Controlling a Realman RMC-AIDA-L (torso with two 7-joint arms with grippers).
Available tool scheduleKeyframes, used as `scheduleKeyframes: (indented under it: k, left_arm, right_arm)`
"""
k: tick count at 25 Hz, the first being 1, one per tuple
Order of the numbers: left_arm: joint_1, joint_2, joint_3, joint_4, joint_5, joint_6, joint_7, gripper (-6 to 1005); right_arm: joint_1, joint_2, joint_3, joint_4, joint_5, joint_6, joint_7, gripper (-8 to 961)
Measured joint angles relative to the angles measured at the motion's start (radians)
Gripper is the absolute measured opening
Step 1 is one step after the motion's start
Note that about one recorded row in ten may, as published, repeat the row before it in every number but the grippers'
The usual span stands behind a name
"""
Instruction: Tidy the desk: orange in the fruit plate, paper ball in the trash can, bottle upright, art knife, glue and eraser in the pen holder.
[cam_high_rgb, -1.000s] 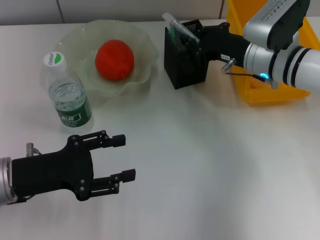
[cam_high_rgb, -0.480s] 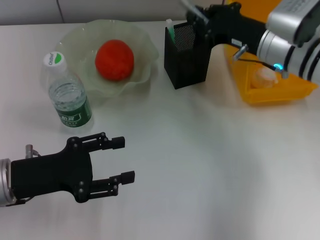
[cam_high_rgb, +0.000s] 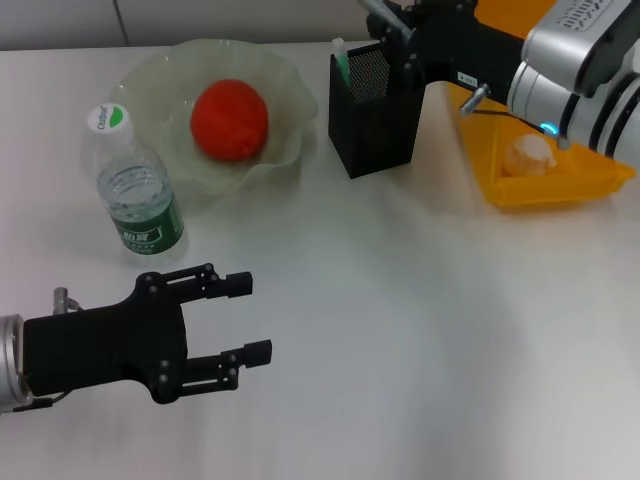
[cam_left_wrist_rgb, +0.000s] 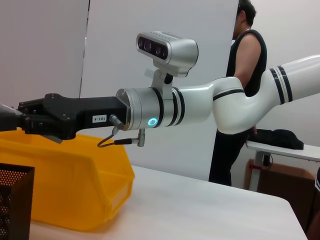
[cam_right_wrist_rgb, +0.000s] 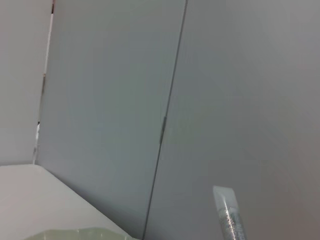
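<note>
Head view: bottle (cam_high_rgb: 135, 190) upright beside fruit plate (cam_high_rgb: 290, 120) holding orange (cam_high_rgb: 229, 119).

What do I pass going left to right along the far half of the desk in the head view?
bottle → fruit plate holding the orange → pen holder, with the right gripper above it → trash can.

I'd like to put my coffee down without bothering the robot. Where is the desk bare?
Bare: the desk in front of the pen holder and trash can, beside the left hand. Crowded: the far edge, where the bottle, fruit plate and right hand cluster.
</note>
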Motion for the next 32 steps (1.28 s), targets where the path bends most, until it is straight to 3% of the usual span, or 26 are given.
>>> scheduleKeyframes:
  k: [8, 11, 13, 14, 15, 19, 21, 24, 27, 32]
  left_arm:
    - [0.007, -0.003, -0.006, 0.006, -0.001, 0.003, 0.0, 725]
    - [0.011, -0.004, -0.019, 0.009, -0.005, 0.012, 0.004, 725]
    - [0.01, -0.006, -0.036, 0.014, -0.003, 0.031, 0.004, 725]
    - [0.005, -0.005, -0.038, 0.021, -0.002, 0.042, 0.001, 724]
    - [0.005, -0.005, -0.038, 0.021, -0.002, 0.042, 0.001, 724]
    - [-0.012, 0.003, -0.038, 0.065, -0.001, 0.067, -0.014, 724]
    - [-0.017, 0.003, -0.035, 0.106, 0.005, 0.07, -0.034, 724]
    - [-0.033, -0.003, -0.036, 0.171, 0.043, 0.074, -0.074, 724]
    - [-0.044, -0.009, -0.036, 0.202, 0.065, 0.078, -0.094, 724]
    - [-0.059, -0.018, -0.03, 0.223, 0.085, 0.083, -0.103, 723]
  right_arm:
    - [-0.04, 0.001, 0.013, 0.0, 0.055, 0.126, -0.094, 196]
    - [-0.084, -0.005, 0.022, -0.012, 0.074, 0.194, -0.088, 199]
    - [-0.131, -0.022, 0.027, -0.044, 0.056, 0.242, -0.022, 200]
    - [-0.185, -0.046, 0.03, -0.093, -0.002, 0.294, 0.044, 201]
    - [-0.185, -0.046, 0.03, -0.093, -0.002, 0.294, 0.044, 202]
    - [-0.303, -0.096, 0.092, -0.221, -0.291, 0.448, 0.213, 205]
    - [-0.319, -0.098, 0.119, -0.241, -0.357, 0.49, 0.246, 206]
    - [-0.349, -0.094, 0.23, -0.312, -0.568, 0.666, 0.342, 209]
    - [-0.35, -0.092, 0.271, -0.345, -0.667, 0.783, 0.37, 211]
    - [-0.339, -0.091, 0.277, -0.35, -0.699, 0.865, 0.392, 215]
